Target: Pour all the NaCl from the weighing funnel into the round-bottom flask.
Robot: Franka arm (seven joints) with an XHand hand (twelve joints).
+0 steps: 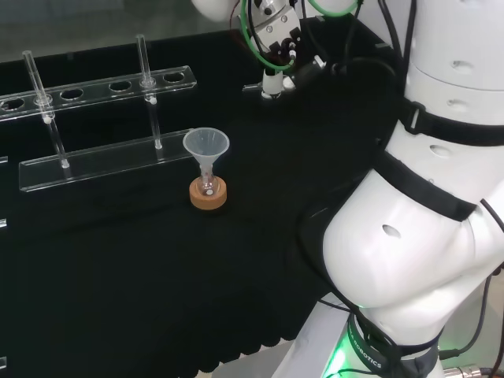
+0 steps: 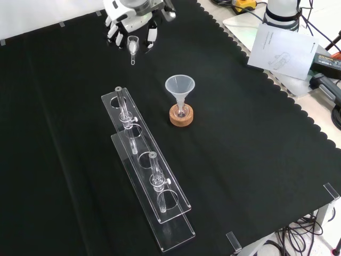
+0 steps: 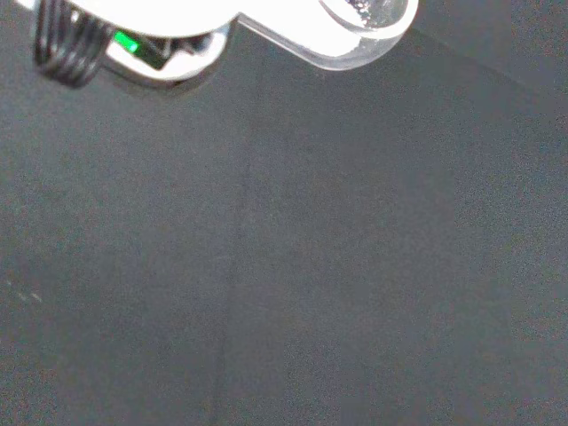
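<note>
Hand (image 2: pixel 130 24) has its fingers (image 2: pixel 151 36) curled around the weighing funnel (image 2: pixel 132 47), well apart from the flask (image 2: pixel 181 113). Tilt early and salt hits the surface (image 2: pixel 256 138), missing the plastic funnel (image 2: pixel 180 85).

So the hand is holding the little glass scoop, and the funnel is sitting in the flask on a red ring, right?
Not quite: the ring under the flask is cork-brown, not red, as the front view shows. The rest holds: the hand holds the little glass scoop, and the funnel sits in the flask.
</note>
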